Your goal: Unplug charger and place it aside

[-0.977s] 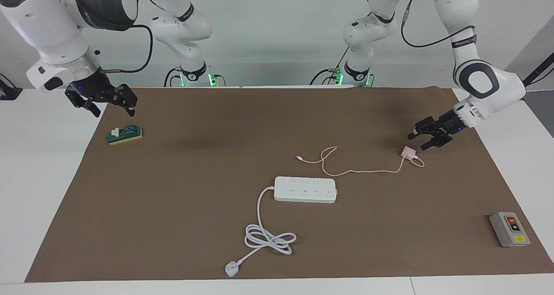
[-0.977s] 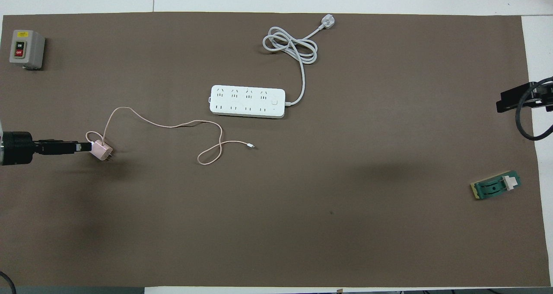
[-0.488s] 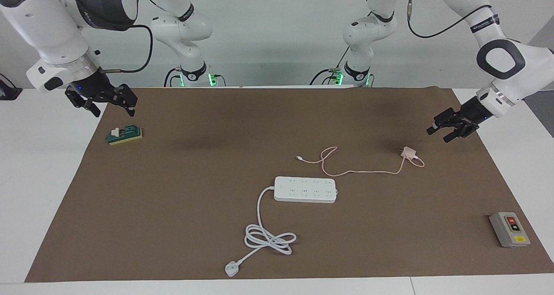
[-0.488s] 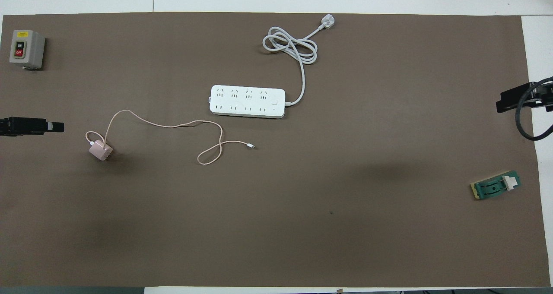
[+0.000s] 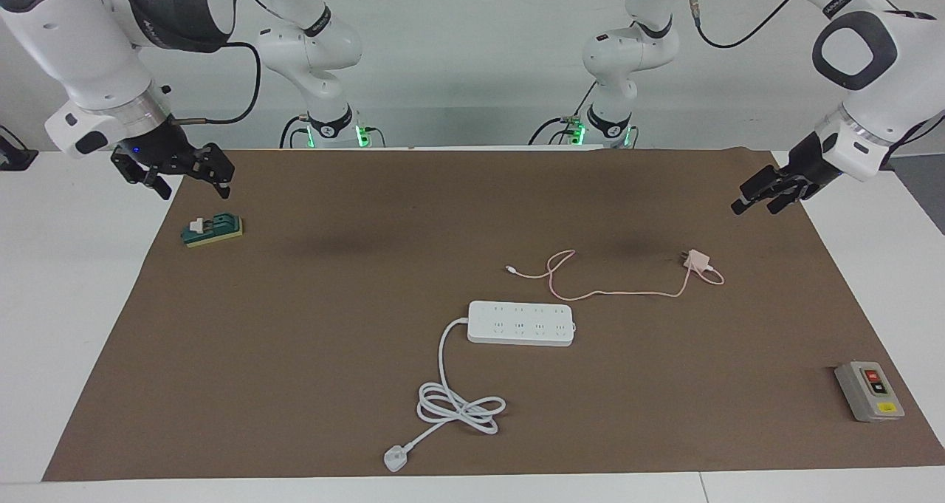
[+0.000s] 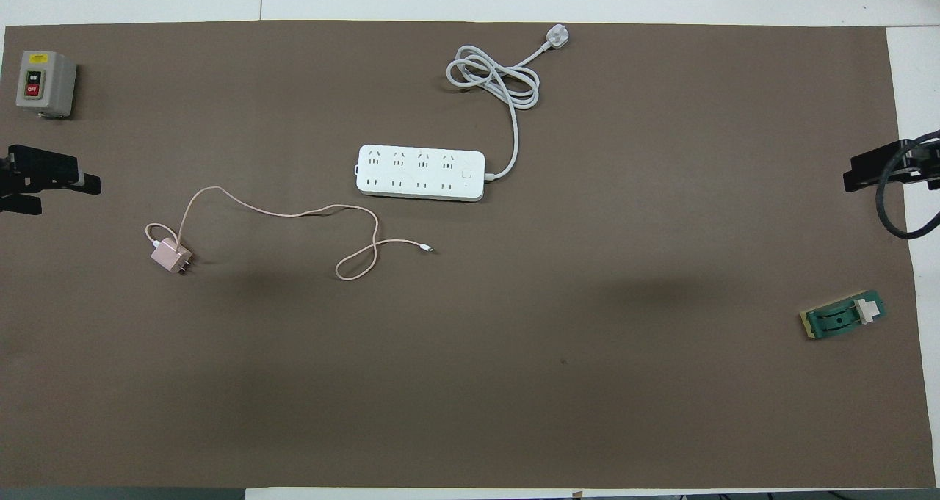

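On mat (image 5: pixel 295 385), charger (image 5: pixel 695 260) lies unplugged; left tool (image 5: pixel 760 193) open, empty.

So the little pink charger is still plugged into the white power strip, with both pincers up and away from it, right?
Not quite: the charger lies unplugged on the brown mat, apart from the power strip, as the overhead view shows. The left pincer and right pincer are indeed away from it.

Bright, even overhead lighting; soft diffuse shadow patches on the brown mat (image 5: pixel 295 385); sharp focus throughout.
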Available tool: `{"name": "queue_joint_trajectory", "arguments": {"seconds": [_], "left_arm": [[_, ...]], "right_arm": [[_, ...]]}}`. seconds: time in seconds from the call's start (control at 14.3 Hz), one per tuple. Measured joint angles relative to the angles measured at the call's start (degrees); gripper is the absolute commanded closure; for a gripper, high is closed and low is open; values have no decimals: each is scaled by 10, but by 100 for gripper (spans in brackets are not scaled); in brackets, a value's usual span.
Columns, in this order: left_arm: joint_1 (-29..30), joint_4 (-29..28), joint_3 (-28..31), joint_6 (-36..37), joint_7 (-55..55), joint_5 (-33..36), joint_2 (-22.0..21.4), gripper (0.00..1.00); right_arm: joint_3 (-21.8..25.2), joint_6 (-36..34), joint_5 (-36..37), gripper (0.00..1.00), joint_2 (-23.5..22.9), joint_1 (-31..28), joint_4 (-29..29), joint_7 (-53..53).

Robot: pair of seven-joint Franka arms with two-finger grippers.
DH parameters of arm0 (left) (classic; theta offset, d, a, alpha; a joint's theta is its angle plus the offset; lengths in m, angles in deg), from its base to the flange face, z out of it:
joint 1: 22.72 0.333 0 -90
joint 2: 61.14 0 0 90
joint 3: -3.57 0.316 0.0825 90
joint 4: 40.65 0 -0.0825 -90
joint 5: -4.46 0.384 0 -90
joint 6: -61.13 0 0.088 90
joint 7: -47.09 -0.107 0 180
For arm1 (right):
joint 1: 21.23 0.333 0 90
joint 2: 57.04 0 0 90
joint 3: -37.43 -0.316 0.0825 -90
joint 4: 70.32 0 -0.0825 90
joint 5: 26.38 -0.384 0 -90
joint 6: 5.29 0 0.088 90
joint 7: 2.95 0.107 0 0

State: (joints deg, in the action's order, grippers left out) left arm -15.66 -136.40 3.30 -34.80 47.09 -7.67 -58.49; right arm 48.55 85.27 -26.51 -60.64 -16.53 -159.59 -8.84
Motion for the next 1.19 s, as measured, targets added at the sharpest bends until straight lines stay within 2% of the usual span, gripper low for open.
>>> {"name": "queue_joint_trajectory", "arguments": {"seconds": [0.28,0.56,1.19], "left_arm": [[-50,12,-1,12,62,90,-33,0],[-70,12,-2,61,68,177,-59,0],[-70,12,1,65,57,168,-66,0]], "right_arm": [[0,0,0,0,0,0,0,0],[0,0,0,0,0,0,0,0],[0,0,0,0,0,0,0,0]]}}
